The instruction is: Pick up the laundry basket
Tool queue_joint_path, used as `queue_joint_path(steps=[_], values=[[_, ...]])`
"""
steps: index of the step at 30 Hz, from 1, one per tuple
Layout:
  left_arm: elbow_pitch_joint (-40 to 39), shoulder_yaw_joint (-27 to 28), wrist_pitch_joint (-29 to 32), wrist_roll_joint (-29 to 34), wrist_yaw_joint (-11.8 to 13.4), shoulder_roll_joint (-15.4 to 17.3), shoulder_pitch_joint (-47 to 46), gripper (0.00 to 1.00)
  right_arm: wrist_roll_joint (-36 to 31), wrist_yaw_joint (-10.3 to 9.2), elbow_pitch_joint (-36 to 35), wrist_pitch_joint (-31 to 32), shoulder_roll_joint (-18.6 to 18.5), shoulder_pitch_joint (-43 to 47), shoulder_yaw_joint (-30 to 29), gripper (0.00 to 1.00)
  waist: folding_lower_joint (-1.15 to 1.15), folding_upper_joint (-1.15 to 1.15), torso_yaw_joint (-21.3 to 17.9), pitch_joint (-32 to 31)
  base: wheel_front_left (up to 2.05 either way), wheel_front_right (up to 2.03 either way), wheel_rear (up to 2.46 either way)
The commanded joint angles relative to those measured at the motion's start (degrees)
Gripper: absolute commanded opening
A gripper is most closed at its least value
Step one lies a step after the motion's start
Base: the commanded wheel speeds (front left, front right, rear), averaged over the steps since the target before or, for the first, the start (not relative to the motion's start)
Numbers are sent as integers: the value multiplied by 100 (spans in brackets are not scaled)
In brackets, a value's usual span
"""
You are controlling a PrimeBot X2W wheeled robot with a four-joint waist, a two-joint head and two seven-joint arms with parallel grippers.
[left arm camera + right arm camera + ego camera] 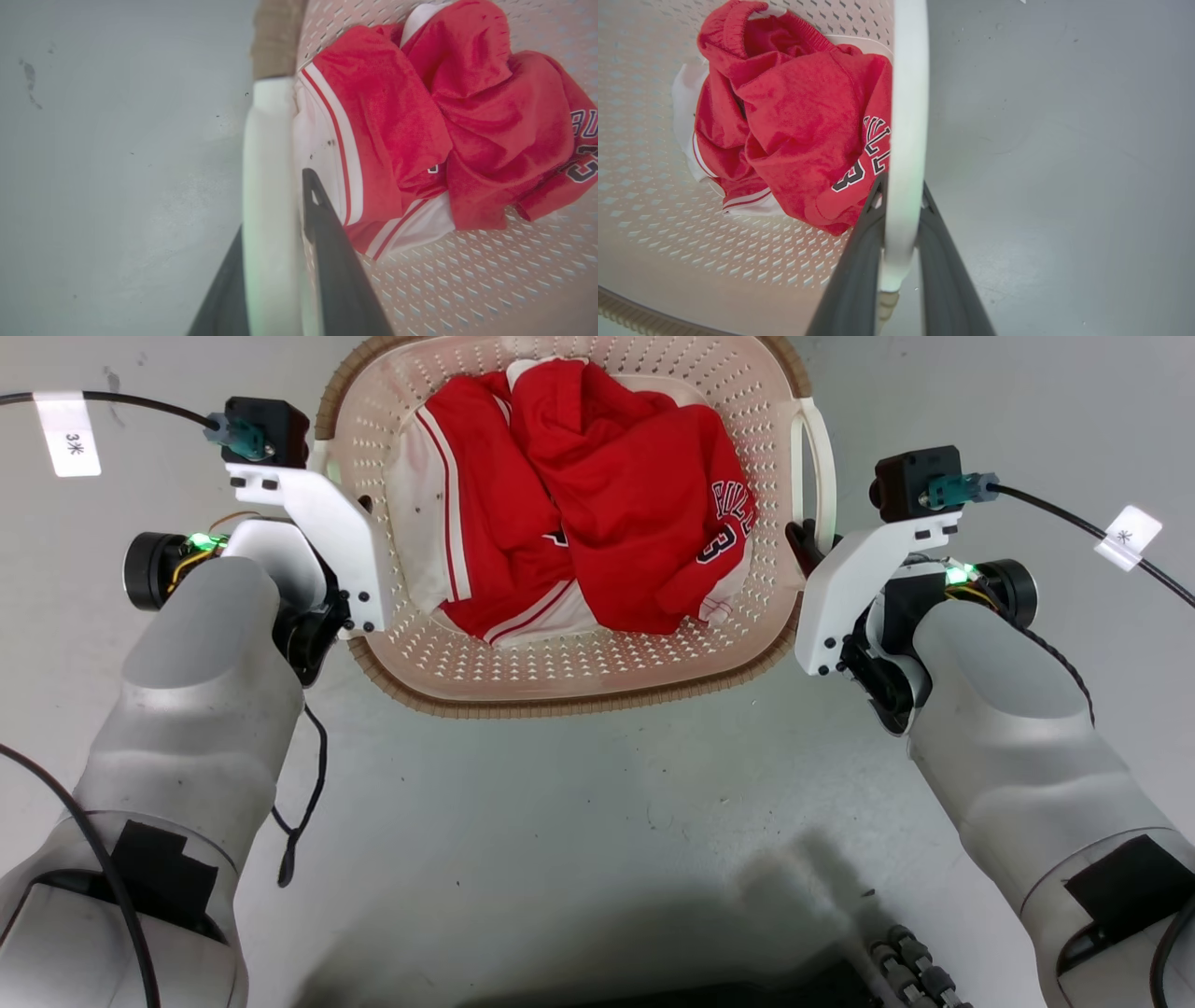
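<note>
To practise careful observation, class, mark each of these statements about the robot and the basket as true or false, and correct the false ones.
1. The laundry basket holds red and white clothing. True.
2. The right end effector has one finger on each side of a white handle. True.
3. The left end effector hangs over open floor, well away from the basket. False: its fingers sit on either side of the other white handle.
4. The basket's rim is blue. False: it is brown with a woven look.
</note>
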Motion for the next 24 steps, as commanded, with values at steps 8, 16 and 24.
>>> queue_joint_path(steps=[8, 16, 24], values=[[56, -271, 252, -277, -12, -193, 112, 0, 314, 18, 20, 521, 28, 138, 382, 0, -1, 0, 60, -575, 0, 0, 0], [104, -464, 843, -689, -27, -376, 366, 0, 774, 38, -105, 1392, -57, 377, 698, 0, -1, 0, 136, -1399, 0, 0, 0], [148, -586, 1398, -1116, -33, -513, 750, 0, 1152, 39, -171, 1898, -137, 674, 945, 0, -1, 0, 225, -2274, 0, 0, 0]])
